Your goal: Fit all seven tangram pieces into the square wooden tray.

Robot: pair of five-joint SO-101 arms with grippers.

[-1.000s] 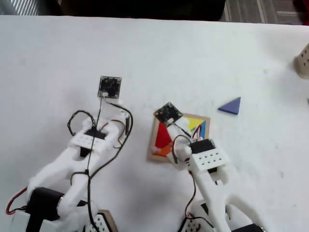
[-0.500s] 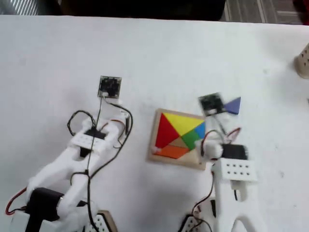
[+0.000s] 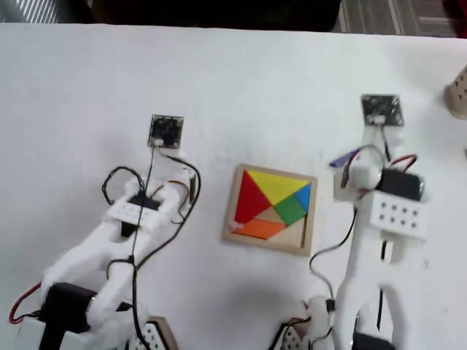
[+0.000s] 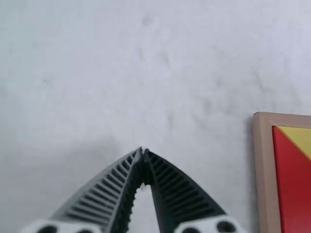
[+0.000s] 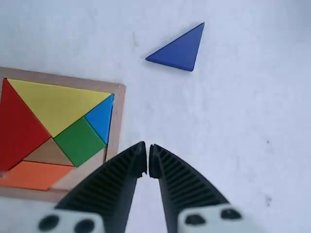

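One piece lies outside the square wooden tray [image 5: 119,127]: a blue triangle [image 5: 179,49], flat on the white table [image 3: 87,73], to the right of the tray and a little farther back, well apart from its rim.

Seated in the tray:
- red triangle [image 5: 19,128]
- yellow triangle [image 5: 58,104]
- small blue triangle [image 5: 101,119]
- green square [image 5: 77,141]
- orange parallelogram [image 5: 34,175]

A tan triangle [image 5: 48,153] sits among them; whether it is a piece or bare floor, I cannot tell. The near right corner looks vacant, likely the slot for the loose triangle.

Right gripper [image 5: 147,150] hangs over bare table just right of the tray. A sliver of gap shows between its jaws, and it holds nothing. It would have to widen before taking the triangle.

Left gripper [image 4: 143,155] sits left of the tray, tips together and empty, probably parked to leave room.
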